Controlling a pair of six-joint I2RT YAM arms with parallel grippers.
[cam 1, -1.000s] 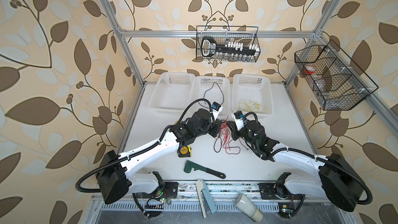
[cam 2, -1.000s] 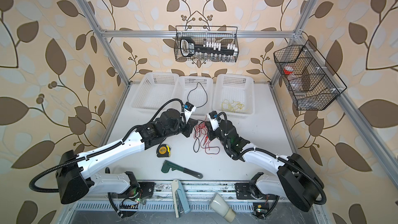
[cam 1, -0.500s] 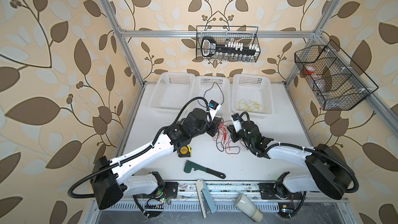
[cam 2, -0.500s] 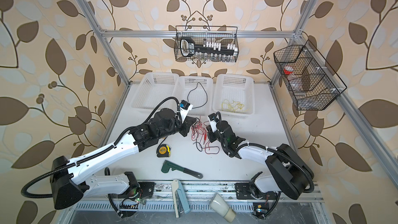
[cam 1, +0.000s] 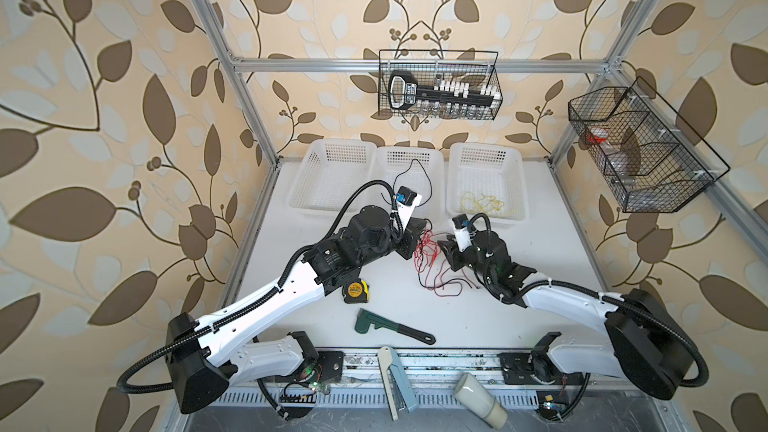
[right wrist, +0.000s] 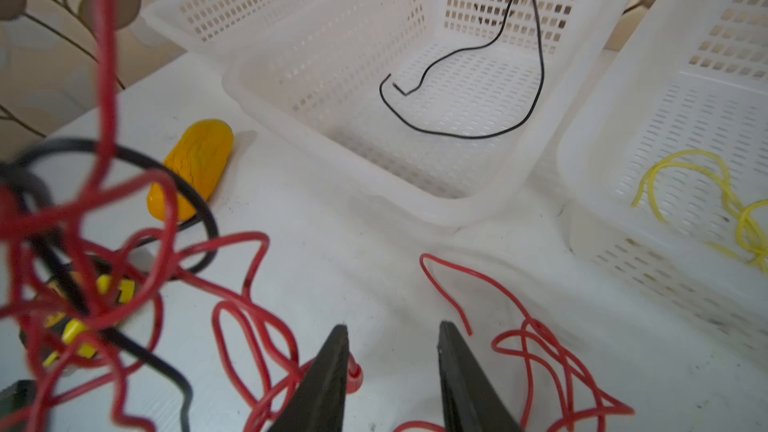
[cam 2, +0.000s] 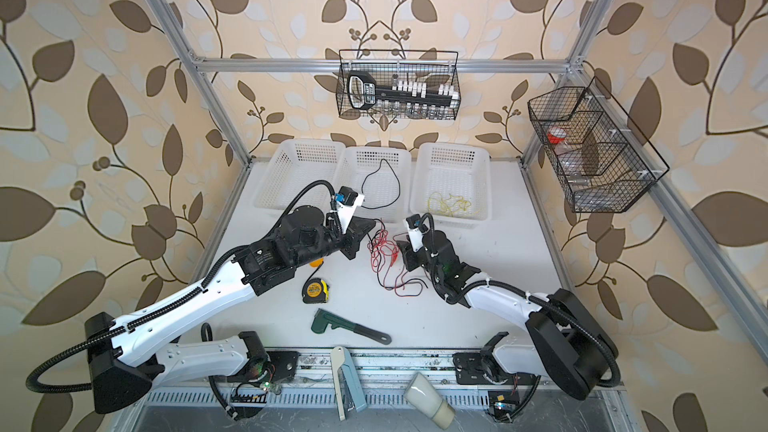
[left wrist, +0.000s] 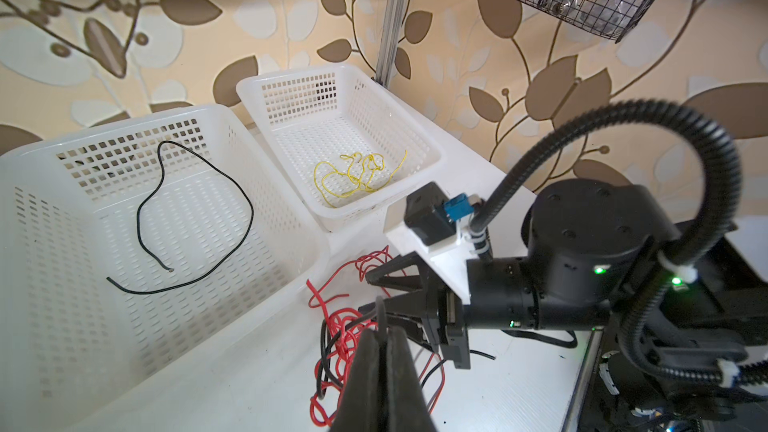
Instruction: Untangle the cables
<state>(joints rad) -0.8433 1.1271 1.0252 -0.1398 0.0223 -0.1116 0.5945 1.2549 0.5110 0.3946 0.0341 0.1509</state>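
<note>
The white table point(cam 1: 561, 238) carries everything, and the two arms lean in from its near edge toward the middle, I'd guess so that each can take one side of the knot. Along the back stand the baskets, which look like sorting bins by colour. The left basket point(cam 1: 328, 151) is bare, the middle basket point(left wrist: 124, 147) has a black wire point(right wrist: 469, 135) lying loose in it, and the right basket point(left wrist: 299, 93) holds a small heap of yellow wire point(left wrist: 353, 178). A green-headed wrench point(cam 2: 349, 329) and a tape measure point(cam 2: 314, 290) lie nearer the front, apart from the work and seemingly no part of it. The left gripper point(left wrist: 383, 332) has its fingers pressed together on strands of the cables point(cam 2: 384, 251). Red loops rise off the table on that side, which reads to me as holding the knot up so it hangs open. The right gripper point(right wrist: 393, 326), just beside the knot, has its jaws parted with only bare table between them. A red strand end sits against one finger but nothing is pinched, so I take it to be lining up for a hold. The cables lie between the two grippers, in front of the middle basket. By count: one table, two arms, three baskets, one wrench, one tape measure, two grippers, one black wire sorted. The yellow strands, and the red and black ones in the knot, are too snarled for me to number.
</note>
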